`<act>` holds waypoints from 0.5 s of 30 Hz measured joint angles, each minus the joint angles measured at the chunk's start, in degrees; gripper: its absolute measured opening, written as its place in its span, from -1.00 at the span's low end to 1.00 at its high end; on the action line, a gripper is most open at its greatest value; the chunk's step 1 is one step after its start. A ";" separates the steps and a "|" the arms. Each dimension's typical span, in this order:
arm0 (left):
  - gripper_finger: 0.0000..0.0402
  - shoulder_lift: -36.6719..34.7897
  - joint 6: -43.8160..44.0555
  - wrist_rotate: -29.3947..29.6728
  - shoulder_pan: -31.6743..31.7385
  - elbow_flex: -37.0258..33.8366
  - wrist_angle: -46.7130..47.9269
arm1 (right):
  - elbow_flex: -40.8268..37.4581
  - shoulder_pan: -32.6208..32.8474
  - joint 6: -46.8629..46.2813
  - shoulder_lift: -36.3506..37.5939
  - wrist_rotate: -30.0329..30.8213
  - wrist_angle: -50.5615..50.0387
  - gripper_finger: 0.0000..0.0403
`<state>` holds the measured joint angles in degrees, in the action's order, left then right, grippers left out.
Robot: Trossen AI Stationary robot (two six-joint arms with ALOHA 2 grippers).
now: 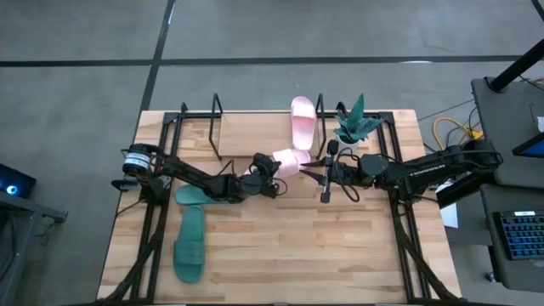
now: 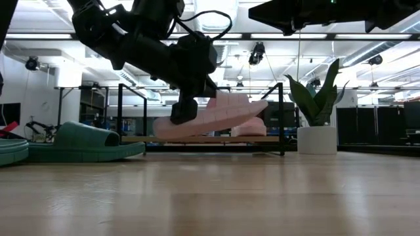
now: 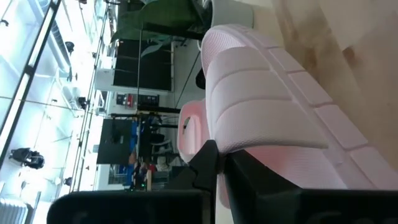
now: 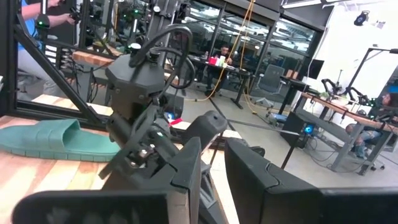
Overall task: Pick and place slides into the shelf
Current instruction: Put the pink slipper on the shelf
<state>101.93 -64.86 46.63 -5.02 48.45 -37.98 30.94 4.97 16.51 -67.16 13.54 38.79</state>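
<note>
- One pale pink slide (image 1: 285, 161) hangs off the table at the centre of the high view, pinched at its edge by the left gripper (image 1: 270, 167), whose fingers are pressed together on it; in the low view it floats, tilted, in front of the shelf (image 1: 217, 127)
- A grip this close to the edge could let the rubbery slide twist or sag, and in my judgement it might slip out before it reaches the shelf board
- Another risk is the second pink slide (image 1: 303, 121), already lying on the shelf at upper centre: the carried one hangs just beside it and could knock it askew if it goes in too close
- The right gripper (image 1: 325, 174) waits just right of the carried slide, holding nothing; whether its fingers are spread or pressed together I cannot tell, and a sideways swing of either arm could bring the two together
- The potted plant (image 1: 351, 123) stands at the shelf's right end, near enough to be brushed by the right arm
- Counted: two pink slides, one held and one on the shelf
- Two dark green slides (image 1: 190, 245) at lower left of the high view, on the table, not yet shelved; one is partly hidden under the left arm
- One shelf, one plant, two grippers
</note>
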 joint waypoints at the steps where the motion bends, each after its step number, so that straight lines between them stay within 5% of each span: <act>1: -0.99 0.00 0.00 -0.04 -0.19 0.00 0.00 | 0.00 0.00 0.00 0.00 0.00 -0.01 -0.69; 10: -0.99 -2.51 0.94 -0.91 -1.85 -0.20 5.63 | 0.00 0.00 1.78 0.00 0.47 -0.77 -0.69; 15: -0.99 -9.40 7.43 -9.05 -2.12 -0.94 15.89 | 0.00 0.00 9.22 -0.02 3.02 -3.90 -0.69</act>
<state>92.53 -57.43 37.58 -7.14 47.51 -22.09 30.94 4.97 25.73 -67.18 16.56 34.89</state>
